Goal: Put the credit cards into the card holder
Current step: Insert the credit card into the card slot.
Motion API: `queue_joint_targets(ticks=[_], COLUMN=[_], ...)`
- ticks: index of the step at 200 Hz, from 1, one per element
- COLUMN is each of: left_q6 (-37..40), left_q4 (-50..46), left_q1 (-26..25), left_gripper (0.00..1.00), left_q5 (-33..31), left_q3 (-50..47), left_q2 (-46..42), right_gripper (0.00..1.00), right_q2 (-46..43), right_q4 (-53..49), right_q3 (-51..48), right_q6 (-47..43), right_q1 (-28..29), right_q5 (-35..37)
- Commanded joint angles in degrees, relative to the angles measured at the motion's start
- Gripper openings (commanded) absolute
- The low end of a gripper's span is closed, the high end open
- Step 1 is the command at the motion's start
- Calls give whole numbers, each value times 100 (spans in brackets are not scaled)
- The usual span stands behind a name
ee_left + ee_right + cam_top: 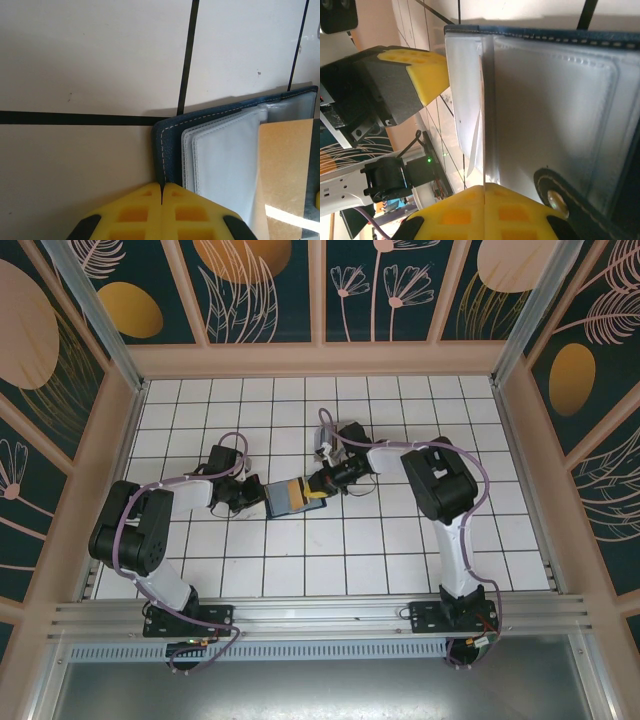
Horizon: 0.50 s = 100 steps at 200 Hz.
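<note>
Right wrist: my right end effector (484,192) clamps a credit card (287,170) at the open card holder (167,135); my left end effector (161,192) is shut at its edge. Insertion step; next, align and slide in.

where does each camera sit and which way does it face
top external: fixed above and behind, looking down on the tiled table; left arm, right arm, bases nearest.
left wrist: on its arm, looking past the shut left tool at the card holder's corner.
right wrist: over the holder's clear pockets, shut right tool below.
shared: all see the card holder.
</note>
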Motion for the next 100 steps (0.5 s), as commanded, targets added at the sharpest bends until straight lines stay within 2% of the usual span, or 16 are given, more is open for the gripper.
queue_joint_targets(ticks=[1,100], left_q6=[38,0], left_q4=[-185,-183], left_q1=[-7,-7], left_gripper=[5,6], left_q5=[-283,-265], left_q3=[-107,-133], left_q2=[188,112], right_gripper=[0,0], right_q2=[231,339], right_q4=[-290,224], right_q3=[186,83], right_q6=[-111,150], right_q1=[37,151], right_q5=[78,28])
